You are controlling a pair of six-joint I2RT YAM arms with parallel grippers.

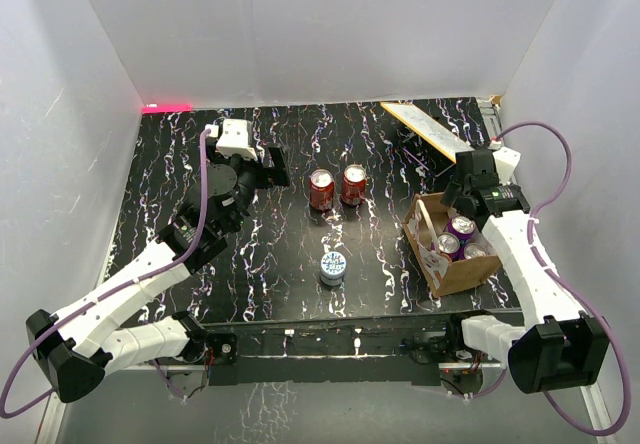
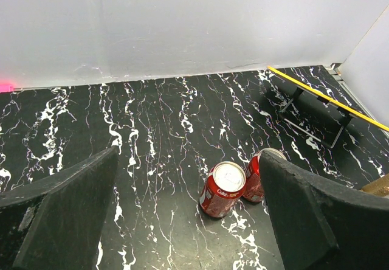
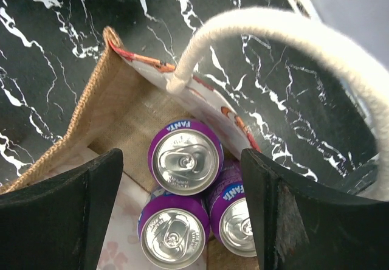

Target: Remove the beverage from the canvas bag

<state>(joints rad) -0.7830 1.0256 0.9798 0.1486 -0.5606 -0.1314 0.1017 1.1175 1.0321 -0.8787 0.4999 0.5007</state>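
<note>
Over the canvas bag, my right tool hangs spread above three tight-packed purple cans; I might snag that loop handle.

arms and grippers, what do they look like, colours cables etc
The left arm and right arm are built of white shell links joined by bulky black joints. A thin purple cable loops along each: left cable, right cable. The left gripper and right gripper each have two broad, matte black, wedge-shaped fingers. No markings are legible.
</note>
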